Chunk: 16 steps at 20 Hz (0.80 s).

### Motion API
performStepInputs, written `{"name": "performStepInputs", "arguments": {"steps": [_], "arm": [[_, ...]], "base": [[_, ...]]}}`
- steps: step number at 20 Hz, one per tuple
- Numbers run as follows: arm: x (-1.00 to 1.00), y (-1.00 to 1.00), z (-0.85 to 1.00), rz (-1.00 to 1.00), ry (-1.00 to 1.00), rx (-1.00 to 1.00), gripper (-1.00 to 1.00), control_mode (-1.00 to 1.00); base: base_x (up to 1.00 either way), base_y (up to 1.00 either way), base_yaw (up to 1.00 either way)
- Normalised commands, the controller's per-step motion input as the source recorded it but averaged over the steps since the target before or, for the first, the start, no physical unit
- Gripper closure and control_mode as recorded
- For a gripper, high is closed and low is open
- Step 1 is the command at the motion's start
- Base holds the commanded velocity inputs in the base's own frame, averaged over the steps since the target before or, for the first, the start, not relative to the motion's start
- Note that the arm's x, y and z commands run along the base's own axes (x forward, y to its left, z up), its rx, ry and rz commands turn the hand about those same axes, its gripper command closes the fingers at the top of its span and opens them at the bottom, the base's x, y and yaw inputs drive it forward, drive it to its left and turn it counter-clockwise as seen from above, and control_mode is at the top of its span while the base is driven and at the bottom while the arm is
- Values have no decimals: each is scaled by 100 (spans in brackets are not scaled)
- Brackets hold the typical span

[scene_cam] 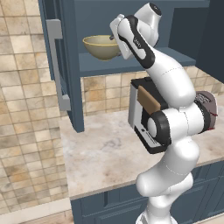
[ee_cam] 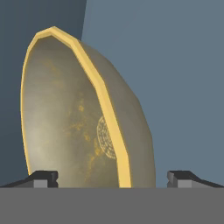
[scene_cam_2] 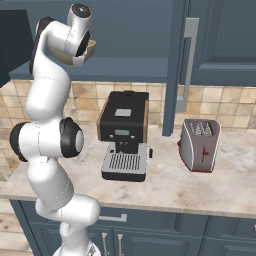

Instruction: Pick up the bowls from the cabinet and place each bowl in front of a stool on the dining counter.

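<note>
1. Two fingertips (ee_cam: 43,177) of our hand (ee_cam: 111,178) stand wide apart, straddling the rim of the olive-beige bowl (ee_cam: 83,122), holding nothing.
2. We judge it rigid, glossy and likely slippery, fairly light, breakable; the yellowish rim wall is where to pinch.
3. Left base view shows the bowl (scene_cam: 101,47) upright on the cabinet shelf (scene_cam: 131,65), near its front edge, door (scene_cam: 61,65) open.
4. Right base view adds the coffee machine (scene_cam_2: 123,135) and toaster (scene_cam_2: 200,145) on the tabletop (scene_cam_2: 200,185) below.
</note>
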Motion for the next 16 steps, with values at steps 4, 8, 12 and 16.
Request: {"name": "performStepInputs", "arguments": {"steps": [4, 8, 12, 16], "arm": [[0, 0, 0, 0, 0, 0, 100, -100], [0, 0, 0, 0, 0, 0, 100, -100], [0, 0, 0, 0, 0, 0, 100, -100], [0, 0, 0, 0, 0, 0, 100, -100]], "base": [[0, 0, 0], [0, 0, 0], [0, 0, 0], [0, 0, 0]]}}
